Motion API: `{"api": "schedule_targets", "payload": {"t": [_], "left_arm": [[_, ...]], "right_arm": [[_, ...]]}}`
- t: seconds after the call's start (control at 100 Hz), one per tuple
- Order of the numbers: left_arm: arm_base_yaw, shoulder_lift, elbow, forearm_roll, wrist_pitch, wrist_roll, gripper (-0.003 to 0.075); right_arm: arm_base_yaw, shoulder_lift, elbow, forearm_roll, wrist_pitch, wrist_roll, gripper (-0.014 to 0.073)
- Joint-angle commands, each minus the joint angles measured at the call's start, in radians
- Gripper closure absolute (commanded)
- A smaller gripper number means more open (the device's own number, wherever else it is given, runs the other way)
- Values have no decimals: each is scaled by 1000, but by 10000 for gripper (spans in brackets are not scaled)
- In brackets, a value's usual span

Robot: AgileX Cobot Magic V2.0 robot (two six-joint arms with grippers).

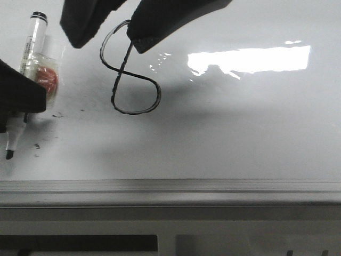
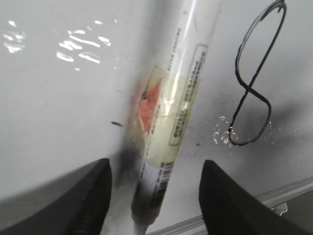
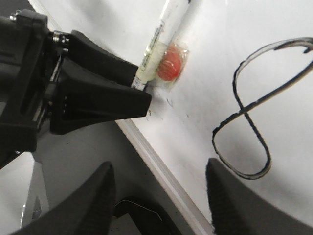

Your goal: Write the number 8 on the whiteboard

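The number 8 [image 1: 130, 74] is drawn in thin black line on the whiteboard [image 1: 240, 133], left of centre. A marker [image 1: 25, 74] with a white barrel and a red taped patch lies flat on the board at the far left, its black tip [image 1: 9, 154] bare and pointing to the front edge. My left gripper [image 1: 21, 96] is open and straddles the marker [image 2: 171, 122] with gaps on both sides. My right gripper [image 1: 109, 34] hangs open and empty above the top loop of the number 8 [image 3: 254, 112].
A grey metal rail [image 1: 170, 186] runs along the board's front edge, with a dark ledge below it. Bright glare [image 1: 250, 58] lies right of the figure. Small dark specks [image 1: 58, 114] sit near the marker.
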Motion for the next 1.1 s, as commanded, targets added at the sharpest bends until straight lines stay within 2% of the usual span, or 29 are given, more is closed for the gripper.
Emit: {"api": "schedule_targets", "payload": {"t": [0.0,0.01,0.09,0.13,0.18,0.31,0.55,0.62,0.75,0.86,1.09], "left_arm": [[3,-37,-32,-11,-63,-11,325],[3,-45,-32,-11,-63,-9,325],[3,-99,-32,10,-61,7,344],[3,-133,-32,31,-51,7,381],[3,-177,-32,67,-51,7,459],[3,-297,-30,134,-41,9,741],[3,-488,34,228,-20,9,741],[3,-550,68,267,-20,14,741],[3,-655,135,343,-10,16,741],[3,-724,181,347,-10,17,741],[3,-751,217,336,-12,17,741]], "right_arm": [[1,-63,-26,-29,-54,-6,354],[1,-66,-24,-29,-54,-6,354],[-7,-107,-11,-50,-52,-6,561],[-12,-133,2,-54,-55,-6,662],[-24,-172,28,-56,-68,-6,656],[-32,-290,135,-121,-176,-6,657],[-32,-600,478,-223,-565,-10,657],[-32,-698,572,-225,-628,-10,657],[-32,-859,701,-225,-638,-10,657],[-32,-965,781,-225,-638,-10,657],[-32,-1052,844,-225,-638,-10,657]]}}
